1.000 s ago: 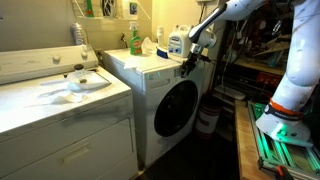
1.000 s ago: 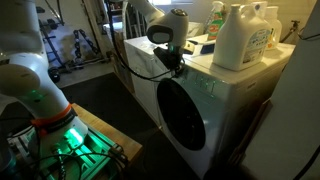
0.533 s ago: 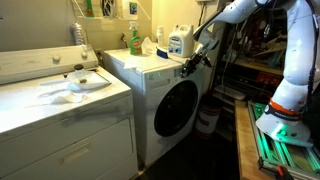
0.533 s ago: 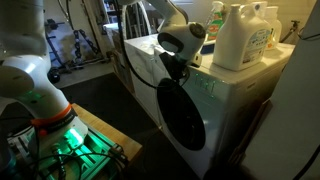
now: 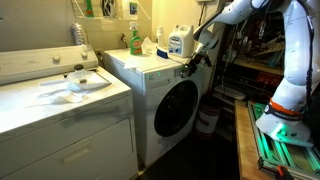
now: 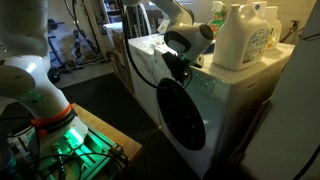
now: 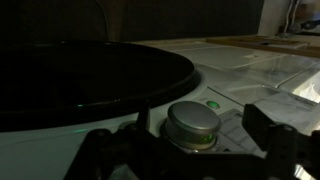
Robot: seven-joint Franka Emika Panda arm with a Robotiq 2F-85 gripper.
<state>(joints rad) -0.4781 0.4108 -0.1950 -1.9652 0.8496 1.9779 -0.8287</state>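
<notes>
In the wrist view a round silver knob [image 7: 193, 125] stands on the white control panel of a front-loading washer [image 5: 150, 75], with a small green light [image 7: 212, 104] beside it. My gripper [image 7: 188, 148] is right at the knob. One dark finger [image 7: 100, 152] is on its left and one on its right, both clear of it, so the gripper is open. In both exterior views the gripper [image 5: 188, 66] [image 6: 178, 70] sits at the washer's upper front corner, above the dark round door [image 5: 176, 108] [image 6: 182, 125].
Detergent bottles [image 5: 176, 42] [image 6: 236, 35] and a green bottle [image 5: 134, 40] stand on the washer's top. A white machine [image 5: 60, 100] is beside it. A bucket [image 5: 207, 120] sits on the floor. My base [image 5: 285, 125] [image 6: 45, 125] glows green.
The gripper head has tilted at the washer's front panel over the last second. Between half a second ago and now the arm has barely shifted.
</notes>
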